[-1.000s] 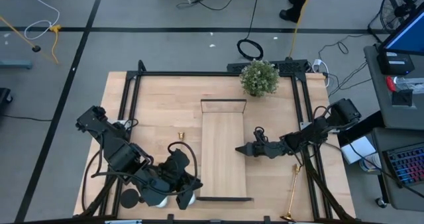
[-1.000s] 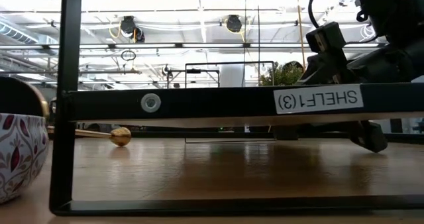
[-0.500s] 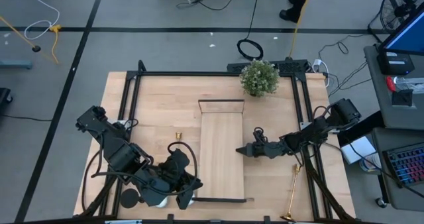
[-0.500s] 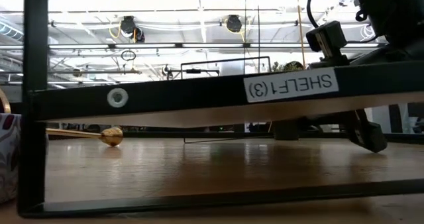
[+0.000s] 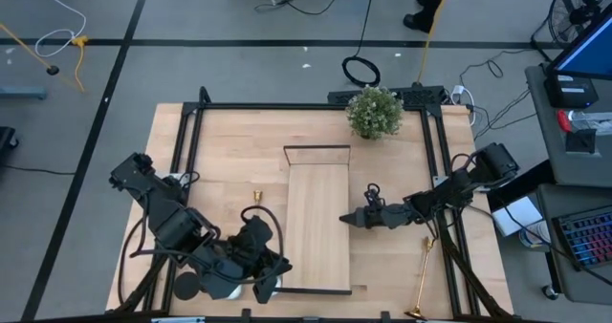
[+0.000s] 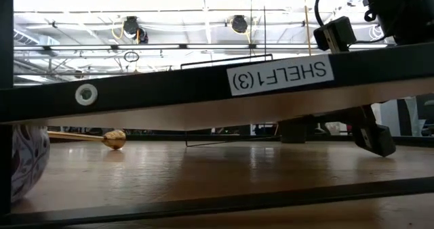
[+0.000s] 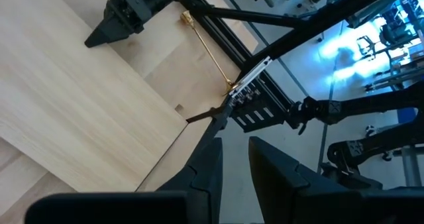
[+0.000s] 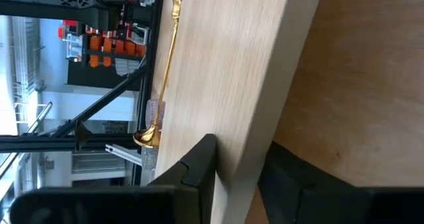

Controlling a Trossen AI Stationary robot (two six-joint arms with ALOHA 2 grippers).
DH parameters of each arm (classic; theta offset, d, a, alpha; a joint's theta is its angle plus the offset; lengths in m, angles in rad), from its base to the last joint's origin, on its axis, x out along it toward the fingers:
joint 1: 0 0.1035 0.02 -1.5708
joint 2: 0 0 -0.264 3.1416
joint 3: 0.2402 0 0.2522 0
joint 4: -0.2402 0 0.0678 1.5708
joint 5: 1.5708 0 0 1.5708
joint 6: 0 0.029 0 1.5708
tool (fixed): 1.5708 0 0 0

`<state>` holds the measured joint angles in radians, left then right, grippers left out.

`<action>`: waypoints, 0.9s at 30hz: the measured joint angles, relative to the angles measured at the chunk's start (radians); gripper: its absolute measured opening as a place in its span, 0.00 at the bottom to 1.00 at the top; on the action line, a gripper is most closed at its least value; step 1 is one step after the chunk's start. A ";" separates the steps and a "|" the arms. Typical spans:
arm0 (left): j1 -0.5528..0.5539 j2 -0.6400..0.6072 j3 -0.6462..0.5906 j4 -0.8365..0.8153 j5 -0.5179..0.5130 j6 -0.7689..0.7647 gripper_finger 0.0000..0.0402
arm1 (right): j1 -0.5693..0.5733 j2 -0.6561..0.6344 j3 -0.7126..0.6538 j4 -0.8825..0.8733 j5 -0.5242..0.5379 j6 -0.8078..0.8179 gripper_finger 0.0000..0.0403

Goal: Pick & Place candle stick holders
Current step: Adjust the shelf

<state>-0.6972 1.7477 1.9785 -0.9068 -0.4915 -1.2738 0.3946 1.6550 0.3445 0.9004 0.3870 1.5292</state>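
The pale wooden table (image 5: 229,151) is lying inside its black frame, with a small potted plant (image 5: 374,111) at the far edge.

My left gripper (image 7: 235,144) is waiting over the near-left corner, its fingers narrow with nothing between them. Just ahead of it a small gold piece (image 5: 256,197) is sitting on the table; I cannot tell from here whether it is a candlestick.

Further right, the long wooden stand (image 5: 317,218) is tilting, one end riding clear of the table in the low view. My right gripper (image 5: 349,218) is clamping the stand's right edge, one finger (image 8: 199,158) on each side of the board.

Beyond that gripper, behind my wrist and well apart from the fingers, a slim gold candlestick (image 5: 422,270) is lying on its side along the table's right rail.

I judge I am only positioning the stand; no holder is being carried. Next I should be setting the stand flat, letting go, then turning back towards that fallen candlestick and taking it by the thin stem, which may roll.
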 joint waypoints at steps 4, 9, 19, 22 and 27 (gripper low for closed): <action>-0.009 0.000 0.000 0.010 -0.017 0.016 0.19 | 0.000 0.002 -0.003 0.070 0.000 -0.048 0.21; -0.022 0.000 0.000 0.049 -0.036 0.052 0.19 | 0.000 0.002 -0.004 0.166 0.002 -0.080 0.17; -0.046 0.000 0.000 0.045 -0.066 0.054 0.19 | 0.021 0.002 -0.003 0.201 -0.001 -0.083 0.17; -0.051 0.000 0.000 0.045 -0.080 0.054 0.19 | 0.032 0.002 -0.003 0.225 0.007 -0.088 0.16; -0.058 0.000 0.000 0.045 -0.094 0.054 0.19 | 0.042 0.002 -0.003 0.292 0.037 -0.110 0.16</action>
<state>-0.7549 1.7477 1.9785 -0.8619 -0.5851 -1.2198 0.4362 1.6566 0.3412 1.1919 0.4242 1.4190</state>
